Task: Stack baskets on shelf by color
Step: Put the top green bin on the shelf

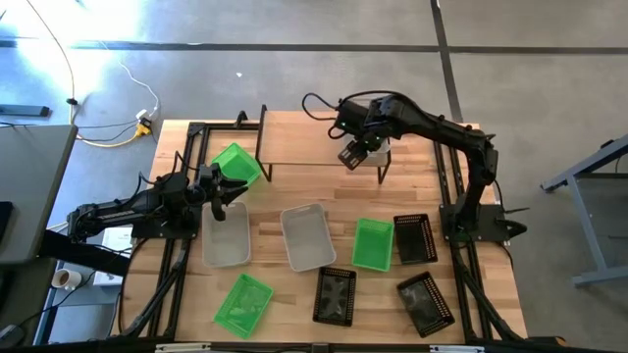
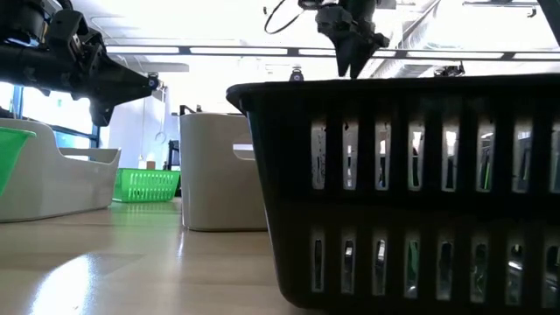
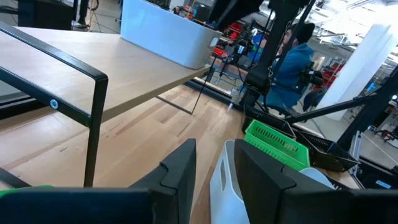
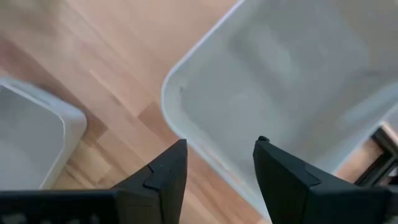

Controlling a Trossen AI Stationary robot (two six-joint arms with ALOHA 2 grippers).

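Observation:
The shelf (image 1: 304, 152) stands at the table's far side. A pale grey basket (image 4: 292, 81) sits on its right end, also seen in the left wrist view (image 3: 165, 34). My right gripper (image 4: 217, 165) hangs open just above that basket's near rim, pointing steeply down, one finger over each side of the rim. My left gripper (image 1: 224, 199) waits open and level in the air over the far end of another grey basket (image 1: 226, 235) that sits on the table. Loose on the table are green baskets (image 1: 373, 242), black baskets (image 1: 336, 294) and a second grey basket (image 1: 307, 235).
A green basket (image 1: 235, 162) lies tilted by the shelf's left legs. Another green one (image 1: 242, 302) and a black one (image 1: 425, 302) are near the front edge, and one black basket (image 1: 414, 238) is by the right arm's base. The shelf's left and middle are bare.

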